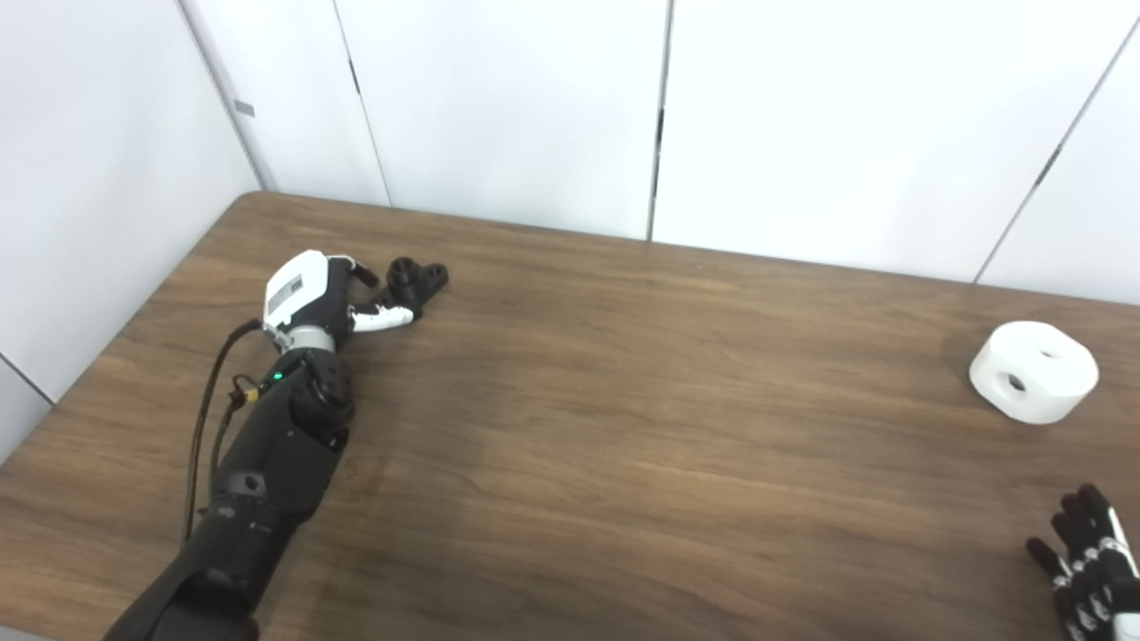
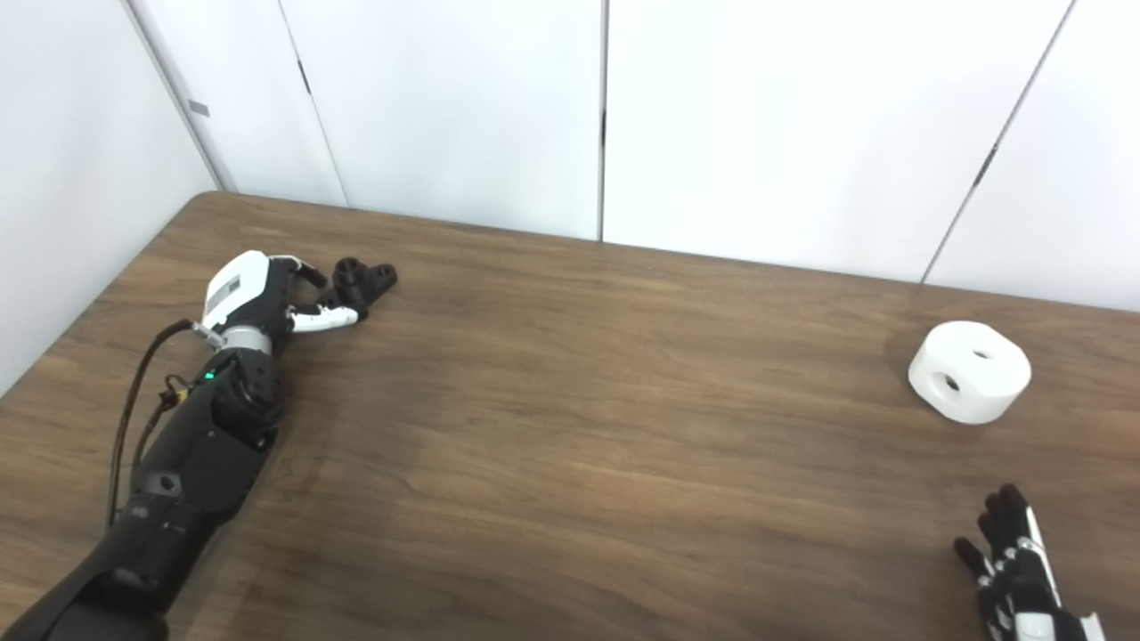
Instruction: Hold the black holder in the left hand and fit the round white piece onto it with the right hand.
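The black holder [image 1: 417, 281] lies on the wooden table [image 1: 623, 427] at the far left; it also shows in the right eye view [image 2: 363, 279]. My left hand [image 1: 325, 298] is right beside it, fingers apart around its near side, touching or almost touching it, without lifting it. The round white piece [image 1: 1033, 371] with holes in it rests on the table at the far right. My right hand [image 1: 1088, 561] is open and empty at the bottom right corner, nearer to me than the white piece and apart from it.
White wall panels [image 1: 534, 107] stand close behind the table's far edge. The table's left edge runs diagonally past my left arm [image 1: 267, 463].
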{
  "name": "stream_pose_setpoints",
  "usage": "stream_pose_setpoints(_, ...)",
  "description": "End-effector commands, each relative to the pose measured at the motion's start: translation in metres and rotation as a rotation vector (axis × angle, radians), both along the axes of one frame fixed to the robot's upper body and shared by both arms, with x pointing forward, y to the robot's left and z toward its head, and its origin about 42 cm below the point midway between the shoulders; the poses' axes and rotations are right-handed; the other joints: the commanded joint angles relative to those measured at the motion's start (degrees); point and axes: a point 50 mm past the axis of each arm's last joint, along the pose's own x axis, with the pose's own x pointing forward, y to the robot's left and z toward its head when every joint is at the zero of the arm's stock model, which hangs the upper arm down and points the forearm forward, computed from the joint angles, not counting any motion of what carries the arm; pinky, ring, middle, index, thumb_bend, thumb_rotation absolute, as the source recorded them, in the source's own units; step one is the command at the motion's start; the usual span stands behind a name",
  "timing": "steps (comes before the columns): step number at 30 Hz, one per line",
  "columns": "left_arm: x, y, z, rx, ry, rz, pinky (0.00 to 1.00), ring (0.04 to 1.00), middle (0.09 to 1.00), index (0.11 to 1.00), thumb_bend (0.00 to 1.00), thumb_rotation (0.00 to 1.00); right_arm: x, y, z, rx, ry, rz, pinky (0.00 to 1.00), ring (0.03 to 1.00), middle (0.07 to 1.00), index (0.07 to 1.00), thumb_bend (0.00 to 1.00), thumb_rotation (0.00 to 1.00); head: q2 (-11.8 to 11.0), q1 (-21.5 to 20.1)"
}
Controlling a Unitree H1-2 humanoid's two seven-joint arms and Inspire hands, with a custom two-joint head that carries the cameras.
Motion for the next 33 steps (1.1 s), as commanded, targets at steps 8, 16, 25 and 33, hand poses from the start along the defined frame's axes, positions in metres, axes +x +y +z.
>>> stream_pose_setpoints(8, 0.009, 0.003, 0.02, -0.02, -0.09, -0.024, 0.92, 0.923, 0.834, 0.578, 0.88, 0.23, -0.017, -0.009, -0.011, -0.044, 0.104, -0.022, 1.0, 1.0, 1.0, 1.0, 0.62, 1.0, 0.2, 0.0)
stream_pose_setpoints(16, 0.005, 0.004, 0.017, -0.042, -0.086, -0.013, 0.88, 0.918, 0.839, 0.557, 0.86, 0.17, -0.017, -0.009, -0.01, -0.055, 0.108, -0.029, 1.0, 1.0, 1.0, 1.0, 0.65, 1.0, 0.5, -0.1)
stream_pose_setpoints(25, 0.005, 0.004, 0.011, -0.075, -0.119, -0.037, 0.73, 0.838, 0.789, 0.485, 0.52, 0.05, -0.015, -0.009, -0.009, -0.058, 0.11, -0.033, 1.0, 1.0, 1.0, 1.0, 0.65, 1.0, 0.5, -0.3)
stream_pose_setpoints(33, 0.007, 0.0, 0.013, -0.082, -0.115, -0.054, 0.72, 0.814, 0.763, 0.485, 0.52, 0.05, -0.013, -0.01, -0.01, -0.055, 0.101, -0.026, 1.0, 1.0, 1.0, 1.0, 0.63, 1.0, 0.5, -0.4)
